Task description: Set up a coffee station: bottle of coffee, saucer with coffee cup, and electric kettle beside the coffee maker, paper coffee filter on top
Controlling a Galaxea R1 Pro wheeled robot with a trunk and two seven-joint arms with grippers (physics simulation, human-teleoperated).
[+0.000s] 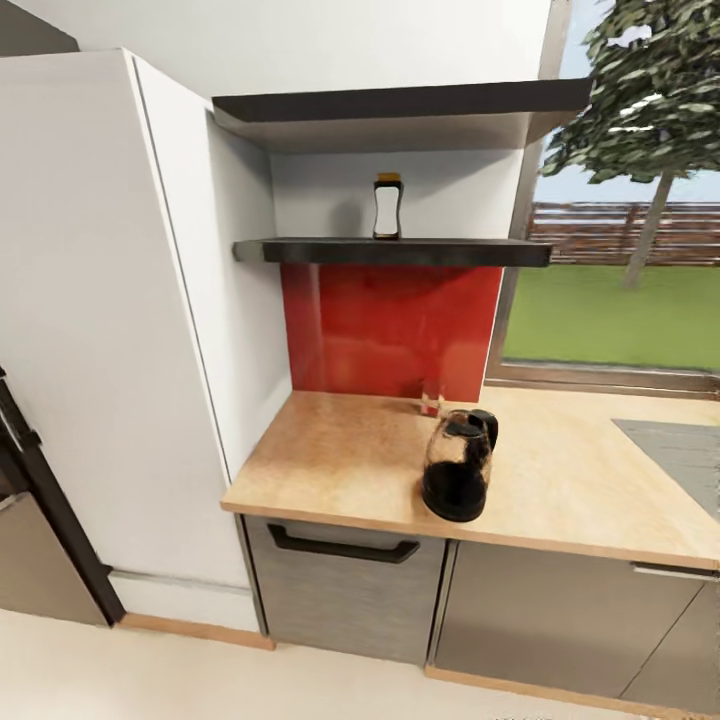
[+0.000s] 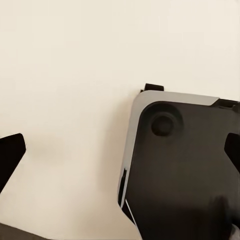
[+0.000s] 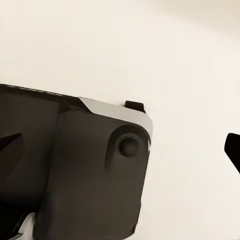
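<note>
The bottle of coffee (image 1: 387,207) stood upright on the kitchen shelf (image 1: 400,252), above the red backsplash (image 1: 390,335). The electric kettle (image 1: 459,465) stood on the desk (image 1: 350,460), near its front edge. Both wrist views looked down at the pale floor (image 2: 70,75) and the robot's dark base (image 2: 185,170). The left pincer (image 2: 120,150) and the right pincer (image 3: 122,150) both had their fingers wide apart, with nothing between them.

home kitchen | wood-grain countertop (image 1: 340,450) over grey cabinets (image 1: 345,590) | red backsplash (image 1: 390,330) | garden window (image 1: 620,290)
</note>
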